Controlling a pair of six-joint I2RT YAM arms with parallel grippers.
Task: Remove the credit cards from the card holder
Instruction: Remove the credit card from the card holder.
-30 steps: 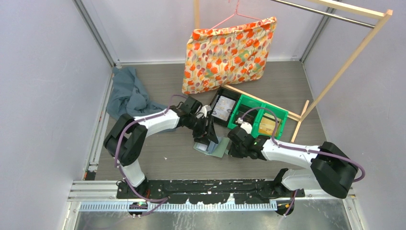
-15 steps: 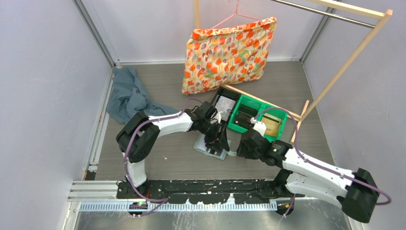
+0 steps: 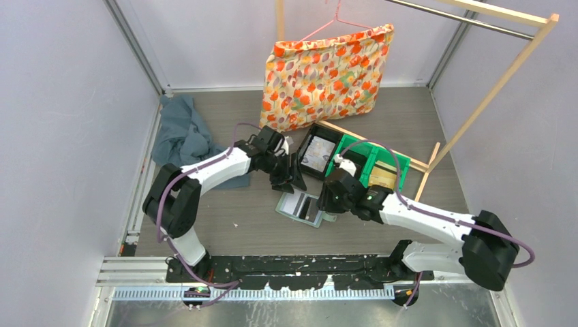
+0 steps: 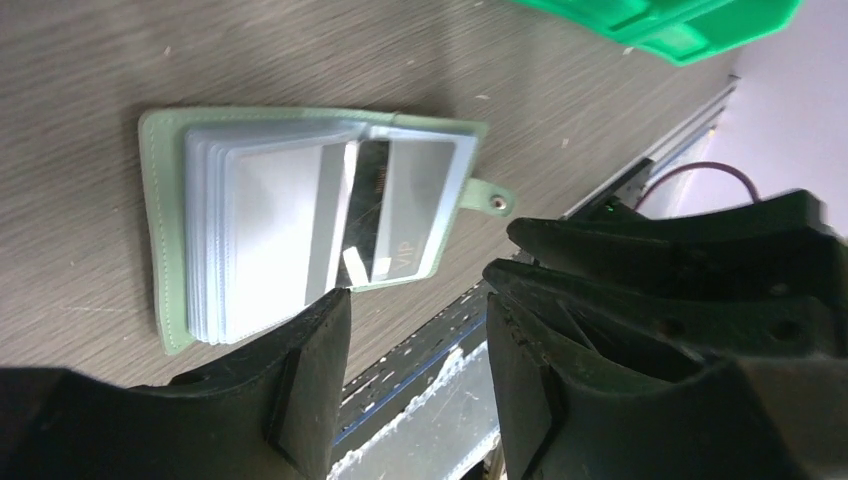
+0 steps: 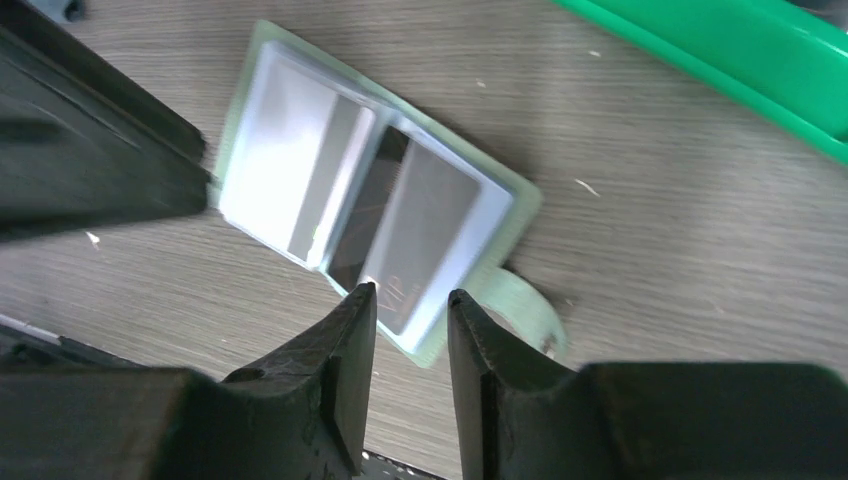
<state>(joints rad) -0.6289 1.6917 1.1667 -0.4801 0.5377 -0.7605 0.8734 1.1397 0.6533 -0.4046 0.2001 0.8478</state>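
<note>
Holder: the flat pale green fold-over card holder was laid open on the grey wood-look table, between the two arms. Its clear pockets were turned up.

Cards: the thin grey credit cards were all tucked in the pockets. One with a dark stripe and the letters VIP was seen on the snap-tab side. None was seen out on the table.

Left pincer: half a second before, the black left gripper had been held above the holder. Now it was pulled back and up, toward the black tray. Its fingers were half open, and nothing was held.

Right pincer: the black right gripper had been brought in to the tab edge of the holder. Its fingers were held a little apart over the VIP card, and nothing was pinched.

Change: the holder had been half hidden under the left gripper, and now it was left mostly bare.

Meaning: the opening step was likely done, and no card was out yet. The VIP card could be picked first by the right gripper. The holder might slide, since it was not pinned down.
</note>
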